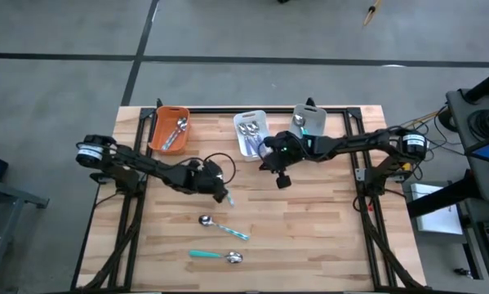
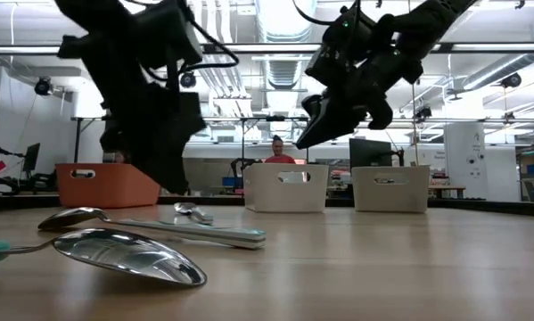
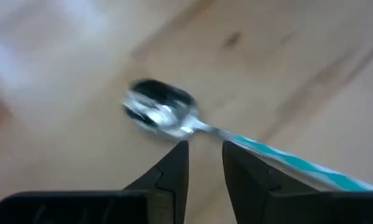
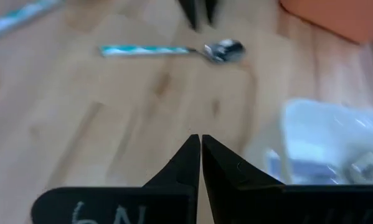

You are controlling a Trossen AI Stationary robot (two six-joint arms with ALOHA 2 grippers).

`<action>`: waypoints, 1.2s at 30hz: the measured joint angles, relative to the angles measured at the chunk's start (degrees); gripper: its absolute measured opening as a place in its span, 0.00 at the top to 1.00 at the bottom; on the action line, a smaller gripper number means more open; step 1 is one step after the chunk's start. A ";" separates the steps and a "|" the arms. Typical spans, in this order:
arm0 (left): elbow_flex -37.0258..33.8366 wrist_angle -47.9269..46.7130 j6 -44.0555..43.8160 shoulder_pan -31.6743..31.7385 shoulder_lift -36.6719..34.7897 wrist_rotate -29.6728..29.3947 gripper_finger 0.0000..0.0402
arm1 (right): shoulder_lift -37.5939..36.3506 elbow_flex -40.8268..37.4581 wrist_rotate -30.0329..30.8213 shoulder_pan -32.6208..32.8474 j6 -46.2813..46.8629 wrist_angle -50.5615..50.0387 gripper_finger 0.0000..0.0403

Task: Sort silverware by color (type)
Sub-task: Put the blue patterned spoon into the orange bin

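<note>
Spoon (image 3: 163,114) blurred, handle cut off.

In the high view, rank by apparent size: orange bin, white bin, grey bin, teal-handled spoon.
1. orange bin and white bin, too alike to rank
2. grey bin, partly hidden by the right arm
3. teal-handled spoon

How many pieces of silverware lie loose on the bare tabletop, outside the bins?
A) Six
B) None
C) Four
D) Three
D: the high view shows just a striped-handled spoon and a teal-handled spoon on the wood, both on the near part of the table, and a third under the left gripper; the other pieces sit in bins.
</note>
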 joint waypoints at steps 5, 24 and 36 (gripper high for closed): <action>2.83 -1.01 -10.31 0.00 0.03 8.78 0.80 | -0.63 3.06 3.06 -1.47 0.10 -7.59 0.98; 3.41 -1.19 -39.51 -0.72 1.71 12.89 0.80 | -1.01 6.08 3.08 -7.31 0.56 -18.27 0.98; 12.13 -8.21 -36.22 -0.65 10.69 12.74 0.70 | -1.01 6.06 3.06 -8.50 0.99 -18.34 0.98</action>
